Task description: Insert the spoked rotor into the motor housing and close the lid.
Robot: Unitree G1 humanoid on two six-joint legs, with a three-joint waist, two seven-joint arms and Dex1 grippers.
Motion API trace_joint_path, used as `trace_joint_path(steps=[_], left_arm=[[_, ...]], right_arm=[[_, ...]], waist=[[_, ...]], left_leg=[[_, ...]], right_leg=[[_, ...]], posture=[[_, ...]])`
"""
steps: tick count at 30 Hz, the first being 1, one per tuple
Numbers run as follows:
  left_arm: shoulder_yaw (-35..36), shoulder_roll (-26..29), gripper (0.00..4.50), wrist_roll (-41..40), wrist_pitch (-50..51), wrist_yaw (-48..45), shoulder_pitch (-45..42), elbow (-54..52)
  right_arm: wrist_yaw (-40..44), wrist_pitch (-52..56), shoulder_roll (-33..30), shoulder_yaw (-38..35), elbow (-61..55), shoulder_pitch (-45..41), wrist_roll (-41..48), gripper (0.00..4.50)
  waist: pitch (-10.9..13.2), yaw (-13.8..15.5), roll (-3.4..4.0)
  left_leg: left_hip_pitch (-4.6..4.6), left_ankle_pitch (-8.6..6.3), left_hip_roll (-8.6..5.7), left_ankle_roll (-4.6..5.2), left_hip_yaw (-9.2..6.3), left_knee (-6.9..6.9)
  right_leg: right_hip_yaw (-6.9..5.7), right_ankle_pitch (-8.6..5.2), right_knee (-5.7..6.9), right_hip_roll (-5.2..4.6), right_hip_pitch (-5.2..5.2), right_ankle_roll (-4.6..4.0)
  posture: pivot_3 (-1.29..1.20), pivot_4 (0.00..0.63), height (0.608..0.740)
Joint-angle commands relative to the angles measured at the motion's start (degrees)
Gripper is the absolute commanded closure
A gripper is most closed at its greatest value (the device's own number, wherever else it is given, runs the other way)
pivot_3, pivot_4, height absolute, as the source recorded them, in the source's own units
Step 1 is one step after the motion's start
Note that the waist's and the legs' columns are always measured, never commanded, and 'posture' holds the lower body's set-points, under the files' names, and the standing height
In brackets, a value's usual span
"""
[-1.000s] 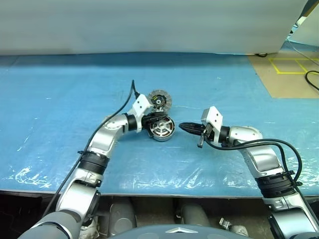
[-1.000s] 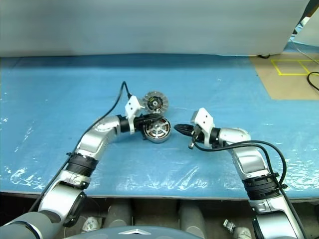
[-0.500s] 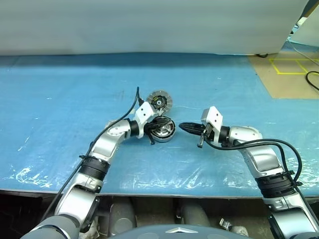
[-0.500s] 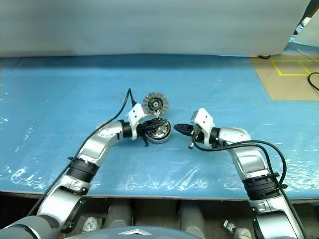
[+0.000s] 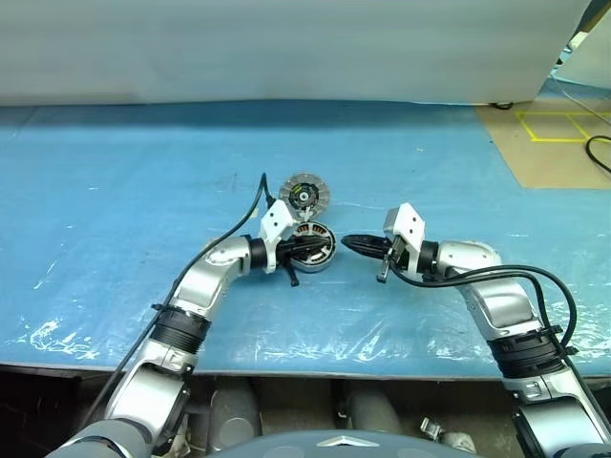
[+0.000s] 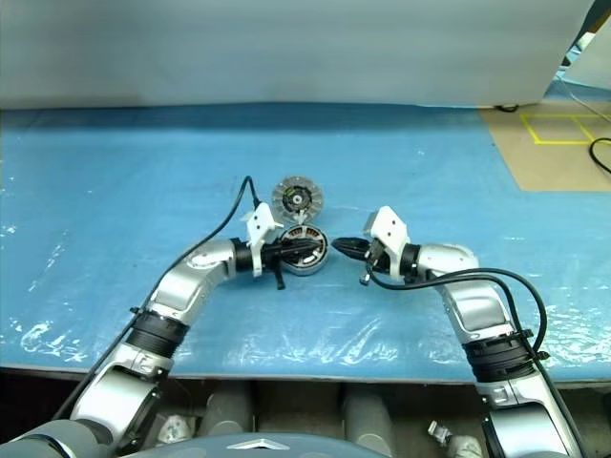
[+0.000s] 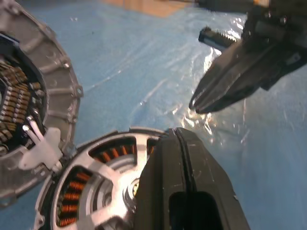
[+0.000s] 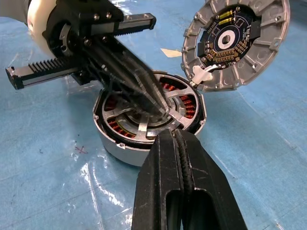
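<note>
Grippers shut: left gripper [image 5: 304,251] level over spoked rotor [image 8: 144,115], right gripper [image 5: 349,242] facing it.

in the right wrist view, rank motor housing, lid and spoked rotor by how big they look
1. motor housing and lid: they look about alike; the lid stands tilted, farther back and partly cropped, so no firm ranking.
2. spoked rotor: smallest, sitting inside the housing's rim over the copper windings.

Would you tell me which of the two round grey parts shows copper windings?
The motor housing, lying flat with the spoked rotor in it; the lid hinged beside it shows none.
</note>
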Motion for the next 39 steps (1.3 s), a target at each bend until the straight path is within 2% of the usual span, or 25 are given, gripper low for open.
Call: trace_joint_path(steps=[1, 13, 39], left_arm=[[3.0, -0.8, 4.47, -3.6, 0.7, 0.7, -1.2, -2.6], [-3.6, 3.3, 4.47, 4.4, 0.2, 1.1, 0.8, 0.2], [-5.8, 4.5, 4.47, 5.3, 7.7, 2.3, 2.1, -1.0]], right_arm=[[0.3, -0.7, 0.0, -0.3, -0.9, -1.0, 0.4, 4.5], [0.2, -0.4, 0.1, -0.1, -1.5, -1.2, 0.1, 4.5], [0.5, -0.2, 0.5, 0.1, -0.8, -2.8, 0.0, 4.5]], waist=[[0.0, 0.0, 0.0], [0.0, 0.0, 0.0], [0.0, 0.0, 0.05]], left_leg=[[0.0, 0.0, 0.01, 0.0, 0.0, -0.01], [0.03, 0.0, 0.0, 0.0, 0.0, -0.01], [0.22, 0.0, 0.0, 0.0, 0.0, 0.0]], right_leg=[[0.0, 0.0, 0.0, 0.02, 0.0, 0.0], [0.0, 0.0, 0.0, 0.0, 0.02, 0.0], [0.0, -0.01, 0.0, -0.01, 0.31, 0.01]], posture=[[0.0, 0.15, 0.74], [0.0, 0.15, 0.74], [0.0, 0.15, 0.74]])
